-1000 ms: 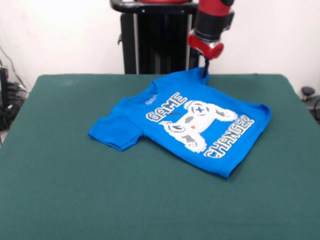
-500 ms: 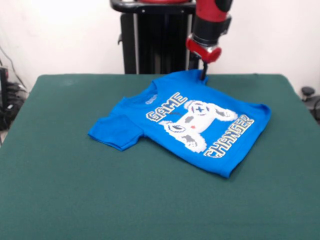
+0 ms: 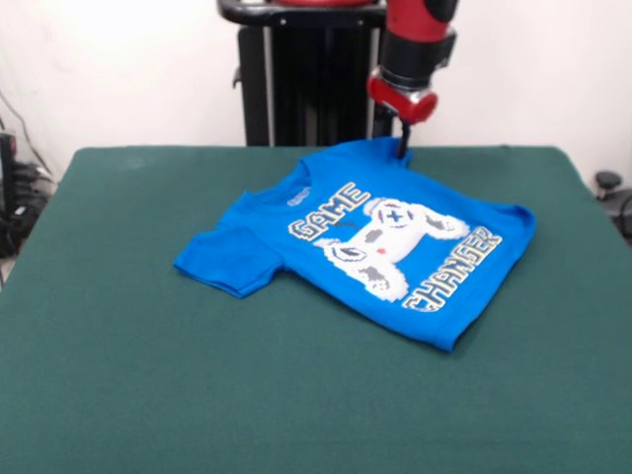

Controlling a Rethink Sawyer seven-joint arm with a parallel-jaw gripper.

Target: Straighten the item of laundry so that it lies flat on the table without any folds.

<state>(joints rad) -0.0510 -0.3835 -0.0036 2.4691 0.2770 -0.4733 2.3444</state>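
The item of laundry, a bright blue T-shirt with a white game controller and "GAME CHANGER" print, lies print-up on the far middle of the green table. Its body sits diagonally. One sleeve lies at the left end, and its far corner peaks up slightly. My gripper hangs from the red arm at that far corner, its dark tips pinched on the blue cloth there. The shirt's far side behind the gripper is hidden.
The black pedestal stands behind the table's far edge. A small dark object sits past the right edge, and cables hang at the left edge. Wide green cloth surrounds the shirt on the near side.
The red wrist has shifted slightly down and to the left since a second ago. The shirt keeps the same shape and place.
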